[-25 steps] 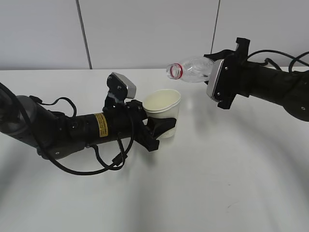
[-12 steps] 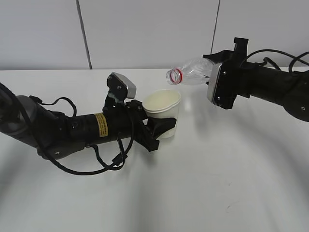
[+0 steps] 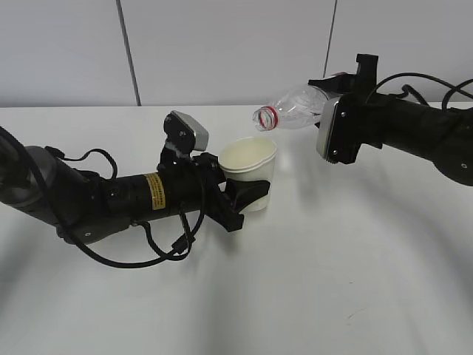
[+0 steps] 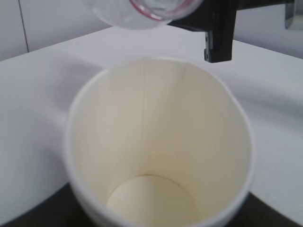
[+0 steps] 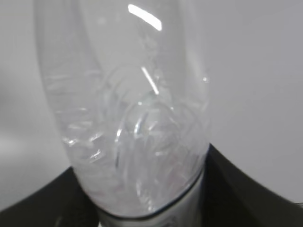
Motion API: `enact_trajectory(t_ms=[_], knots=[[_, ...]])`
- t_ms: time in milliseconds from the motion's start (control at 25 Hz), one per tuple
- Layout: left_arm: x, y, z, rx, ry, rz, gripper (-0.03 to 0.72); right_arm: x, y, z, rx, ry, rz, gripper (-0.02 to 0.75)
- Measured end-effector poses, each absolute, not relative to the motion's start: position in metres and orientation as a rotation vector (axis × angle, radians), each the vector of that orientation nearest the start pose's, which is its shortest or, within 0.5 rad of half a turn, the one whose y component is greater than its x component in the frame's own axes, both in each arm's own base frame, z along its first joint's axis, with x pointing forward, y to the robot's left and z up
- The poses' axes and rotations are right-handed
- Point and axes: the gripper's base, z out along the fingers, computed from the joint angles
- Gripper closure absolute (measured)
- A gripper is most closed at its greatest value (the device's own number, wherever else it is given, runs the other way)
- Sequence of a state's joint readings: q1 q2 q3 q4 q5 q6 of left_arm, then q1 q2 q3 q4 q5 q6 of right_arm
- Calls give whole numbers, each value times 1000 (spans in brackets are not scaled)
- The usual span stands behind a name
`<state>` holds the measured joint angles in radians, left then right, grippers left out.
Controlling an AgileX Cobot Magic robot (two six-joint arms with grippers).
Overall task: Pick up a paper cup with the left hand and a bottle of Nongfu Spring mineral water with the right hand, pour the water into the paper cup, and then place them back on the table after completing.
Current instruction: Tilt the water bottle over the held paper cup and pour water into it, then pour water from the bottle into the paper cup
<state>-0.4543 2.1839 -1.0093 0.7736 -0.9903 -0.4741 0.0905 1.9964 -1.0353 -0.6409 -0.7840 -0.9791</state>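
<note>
My left gripper [image 3: 247, 194] is shut on the white paper cup [image 3: 249, 171], held upright just above the table [image 3: 310, 281]. In the left wrist view the cup [image 4: 161, 142] fills the frame and its inside looks dry. My right gripper [image 3: 334, 95] is shut on the clear bottle [image 3: 295, 107], tipped on its side with its open, red-ringed mouth [image 3: 266, 117] pointing left, above and right of the cup rim. The bottle mouth shows at the top of the left wrist view [image 4: 156, 7]. In the right wrist view the bottle [image 5: 128, 118] looks clear; no water shows.
The white table reaches back to a pale panelled wall [image 3: 222, 52]. Loose black cables [image 3: 174, 248] hang from the left arm onto the table. The right arm [image 3: 421, 133] comes in from the right edge.
My right gripper has moved slightly up while turning, lifting the bottle's body so the mouth tilts a little lower. The left arm and cup have not moved.
</note>
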Motion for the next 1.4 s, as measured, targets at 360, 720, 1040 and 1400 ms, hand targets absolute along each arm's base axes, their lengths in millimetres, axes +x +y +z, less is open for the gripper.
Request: enact_trajectory(t_ms=[360,720,1040,1400], knots=[[337,-224,101,861,1657,-873,314,405,76,171,-1482,990,-644,343],[337,-224,101,861,1658,-872,314,407,74,172,-1477,986,-687,343],[337,-224,101,863,1659,-872,314,407,74,172,-1491,970,-706,343],[337,-224,100,875,1662,-870,314,407,74,172,-1499,958,-717,343]])
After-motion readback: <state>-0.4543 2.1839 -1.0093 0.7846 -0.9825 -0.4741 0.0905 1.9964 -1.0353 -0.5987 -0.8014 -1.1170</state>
